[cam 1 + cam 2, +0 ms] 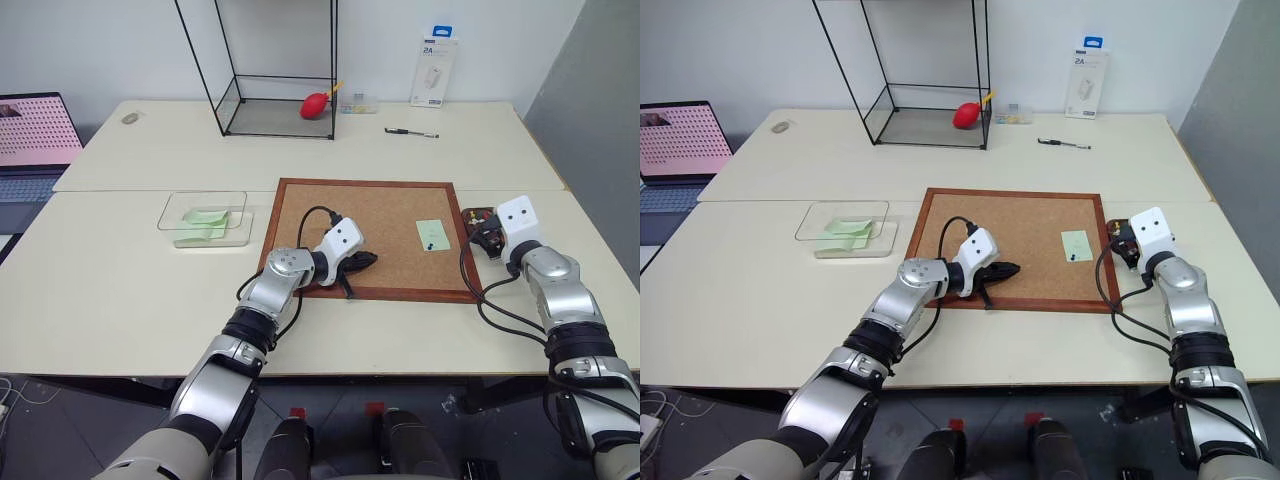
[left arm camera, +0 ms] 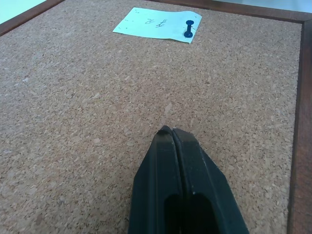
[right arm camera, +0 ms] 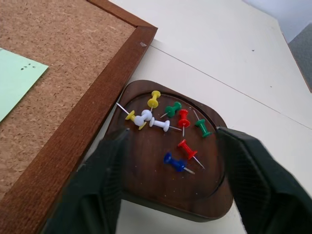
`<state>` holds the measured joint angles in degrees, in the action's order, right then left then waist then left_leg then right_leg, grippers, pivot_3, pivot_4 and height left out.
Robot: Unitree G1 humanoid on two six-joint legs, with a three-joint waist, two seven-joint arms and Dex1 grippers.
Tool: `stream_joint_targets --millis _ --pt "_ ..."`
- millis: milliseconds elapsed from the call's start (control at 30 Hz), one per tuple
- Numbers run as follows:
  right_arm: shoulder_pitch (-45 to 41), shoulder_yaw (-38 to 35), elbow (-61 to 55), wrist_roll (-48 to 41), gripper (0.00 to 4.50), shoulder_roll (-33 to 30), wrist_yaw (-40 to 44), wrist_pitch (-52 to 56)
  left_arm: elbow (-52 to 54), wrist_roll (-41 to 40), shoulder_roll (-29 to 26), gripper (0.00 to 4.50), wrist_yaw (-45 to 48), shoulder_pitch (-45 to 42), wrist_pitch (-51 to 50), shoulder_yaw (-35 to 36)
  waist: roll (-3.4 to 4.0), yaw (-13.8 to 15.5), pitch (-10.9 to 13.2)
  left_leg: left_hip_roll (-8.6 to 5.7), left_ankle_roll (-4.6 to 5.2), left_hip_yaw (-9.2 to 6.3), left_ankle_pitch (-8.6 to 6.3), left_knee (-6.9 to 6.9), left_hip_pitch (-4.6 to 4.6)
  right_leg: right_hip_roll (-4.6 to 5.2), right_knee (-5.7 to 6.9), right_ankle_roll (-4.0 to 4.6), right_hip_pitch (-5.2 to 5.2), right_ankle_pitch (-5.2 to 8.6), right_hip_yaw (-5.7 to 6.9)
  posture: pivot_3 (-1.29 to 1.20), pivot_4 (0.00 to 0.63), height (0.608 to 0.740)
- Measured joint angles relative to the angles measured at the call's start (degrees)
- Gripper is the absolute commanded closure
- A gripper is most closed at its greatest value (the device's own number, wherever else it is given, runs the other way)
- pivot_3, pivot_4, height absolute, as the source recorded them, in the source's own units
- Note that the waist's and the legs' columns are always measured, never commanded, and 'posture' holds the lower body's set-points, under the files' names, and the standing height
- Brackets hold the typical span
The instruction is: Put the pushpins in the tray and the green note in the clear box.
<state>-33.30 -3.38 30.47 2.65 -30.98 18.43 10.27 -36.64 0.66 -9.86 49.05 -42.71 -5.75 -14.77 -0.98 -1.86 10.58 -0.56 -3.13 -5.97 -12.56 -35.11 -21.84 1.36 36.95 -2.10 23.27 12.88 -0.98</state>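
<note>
A pale green note (image 2: 158, 24) lies on the cork board (image 1: 370, 225) toward its right side, pinned by a dark-headed pushpin (image 2: 188, 29). My left gripper (image 1: 362, 262) rests shut and empty on the board's near edge, pointing at the note. Just off the board's right edge sits the dark brown tray (image 3: 195, 207), holding several coloured pushpins (image 3: 184, 117). My right gripper (image 3: 173, 136) hovers open just above the tray, one finger to each side, nothing between them. The clear box (image 1: 205, 218) stands left of the board with green slips inside.
At the back of the table a tall black-framed glass case (image 1: 275, 70) holds a red bulb (image 1: 314, 104). A pen (image 1: 410, 132) and a white package (image 1: 433, 72) are at the back right. A laptop (image 1: 35, 140) is at the far left.
</note>
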Motion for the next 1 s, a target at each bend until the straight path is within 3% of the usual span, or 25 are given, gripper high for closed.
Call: stream_joint_targets --millis 133,367,567,800,900,1000 --pt "0.02 -0.59 -1.9 -0.83 0.05 0.0 0.1 0.62 0.0 0.01 0.04 4.5 0.0 0.0 0.0 0.0 0.0 0.01 0.0 0.0 0.0 0.0 0.0 0.0 0.0 0.0 0.0 0.0 0.0 0.0 0.0 0.0 0.15 0.74" --pt "2.02 -4.32 -10.55 -6.97 0.05 0.83 3.59 3.26 0.0 0.01 0.07 4.5 0.01 0.01 0.0 0.01 0.0 0.0 0.0 0.0 0.0 -0.01 0.0 0.0 0.0 -0.01 0.0 0.0 0.0 0.0 0.01 0.0 0.15 0.74" --pt "11.22 -3.54 -23.04 -16.7 0.05 5.8 11.14 11.07 0.0 0.05 0.18 4.5 -0.01 0.07 -0.03 0.01 -0.01 0.03 -0.01 0.01 0.0 -0.04 0.0 -0.02 0.0 -0.01 0.0 -0.01 -0.03 0.0 0.02 0.0 0.15 0.74" --pt "12.53 -1.35 -25.84 -17.22 0.05 7.88 11.38 12.76 -0.03 0.06 0.16 4.5 0.02 0.08 -0.02 0.0 -0.01 0.03 -0.02 0.02 0.0 -0.06 0.0 -0.01 0.02 -0.02 0.0 0.0 -0.03 0.0 0.06 0.0 0.15 0.74" --pt "12.42 -0.2 -24.74 -16.61 0.46 8.42 11.32 12.2 -0.03 0.06 0.17 4.5 0.03 0.08 -0.02 0.0 -0.01 0.05 -0.02 0.02 0.0 -0.06 0.0 -0.01 0.02 -0.02 0.0 0.0 -0.03 0.0 0.05 0.0 0.15 0.74" --pt "11.98 0.52 -21.3 -14.88 1.19 8.53 11.16 10.81 -0.02 0.06 0.16 4.5 0.03 0.08 -0.02 0.0 -0.01 0.04 -0.02 0.02 0.0 -0.05 0.0 -0.01 0.02 -0.02 0.0 0.0 -0.03 0.0 0.05 0.0 0.15 0.74"
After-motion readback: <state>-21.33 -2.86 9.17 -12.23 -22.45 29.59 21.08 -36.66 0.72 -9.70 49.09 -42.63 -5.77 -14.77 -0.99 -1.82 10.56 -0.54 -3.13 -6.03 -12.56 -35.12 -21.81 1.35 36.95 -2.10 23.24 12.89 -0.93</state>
